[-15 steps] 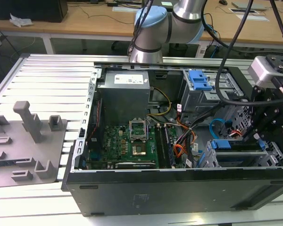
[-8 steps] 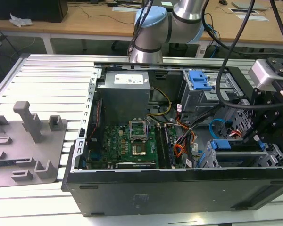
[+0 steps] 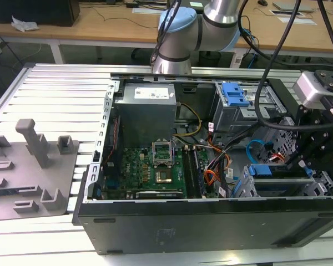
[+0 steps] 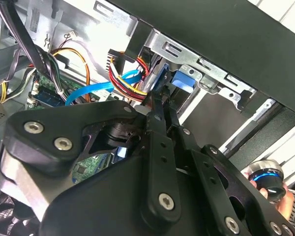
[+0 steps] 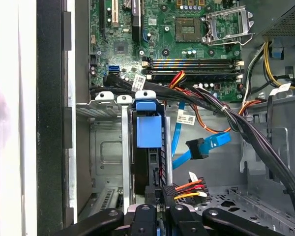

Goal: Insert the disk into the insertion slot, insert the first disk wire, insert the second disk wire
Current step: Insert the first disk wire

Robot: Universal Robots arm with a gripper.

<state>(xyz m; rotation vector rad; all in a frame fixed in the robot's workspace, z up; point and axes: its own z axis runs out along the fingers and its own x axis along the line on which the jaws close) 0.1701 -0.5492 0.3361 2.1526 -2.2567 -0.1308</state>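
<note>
The disk (image 5: 148,130) sits upright in the insertion slot (image 5: 105,147), its bright blue carrier tab showing at the bay's mouth; in the exterior view it is the blue piece (image 3: 261,170) in the grey cage near the case's right end. My gripper (image 5: 161,209) is at the disk's rear end, shut on the black plug of the first disk wire (image 5: 189,187), a red-orange-yellow bundle. In the second wrist view the fingers (image 4: 160,105) meet in a narrow tip by the blue carrier. The second disk wire (image 5: 206,144), flat and light blue, hangs loose beside the disk with its dark plug free.
The open computer case (image 3: 211,221) lies on a slatted metal table. A thick black cable bundle (image 5: 246,132) crosses above the bay. A second cage with a blue latch (image 3: 235,94) stands farther back. A hand (image 4: 280,194) holds a blue-ringed object outside the case.
</note>
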